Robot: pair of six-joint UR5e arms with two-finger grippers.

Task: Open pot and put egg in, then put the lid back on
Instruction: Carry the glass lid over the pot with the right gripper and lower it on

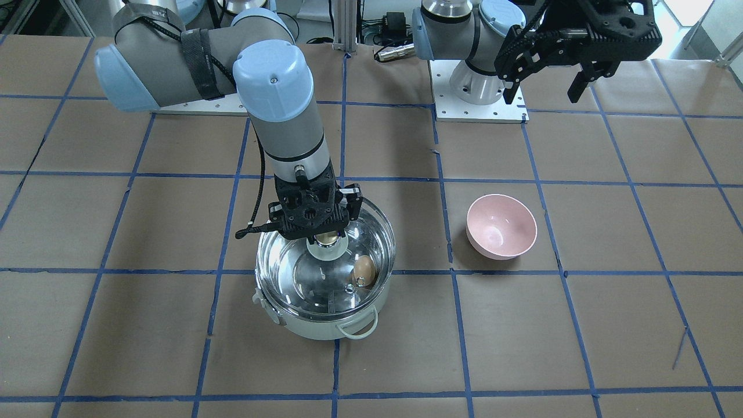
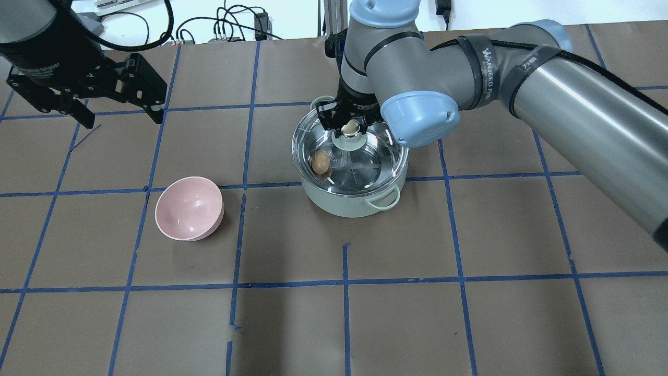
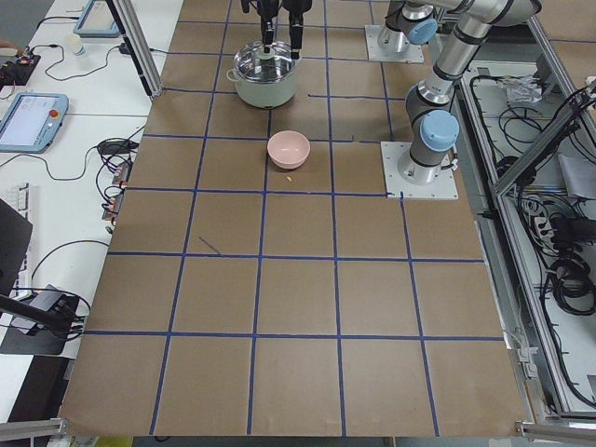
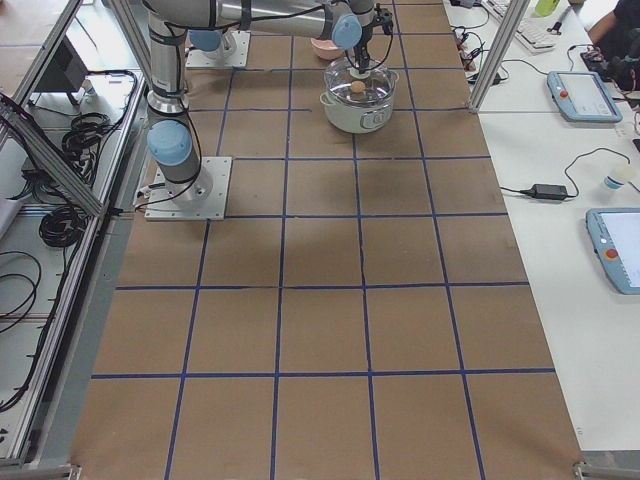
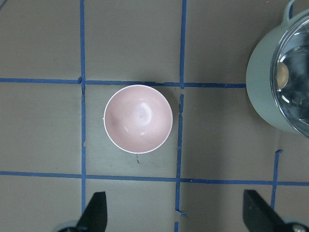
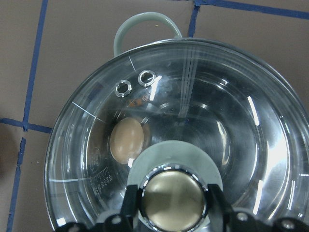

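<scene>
The pale mint-green pot (image 1: 325, 331) stands mid-table with the clear glass lid (image 1: 313, 273) over its mouth. My right gripper (image 1: 325, 232) reaches straight down and is shut on the lid's golden knob (image 6: 174, 195), with a finger (image 6: 131, 203) pressed on each side. The brown egg (image 1: 364, 269) lies inside the pot, seen through the glass in the overhead view (image 2: 320, 162) and the right wrist view (image 6: 127, 140). I cannot tell whether the lid rests fully on the rim. My left gripper (image 2: 121, 119) is open and empty, held high above the table.
An empty pink bowl (image 2: 189, 208) sits on the robot's left of the pot, below the left wrist camera (image 5: 138, 118). The table is brown paper with a blue tape grid. The pot's loop handle (image 6: 145, 24) sticks out on the operators' side.
</scene>
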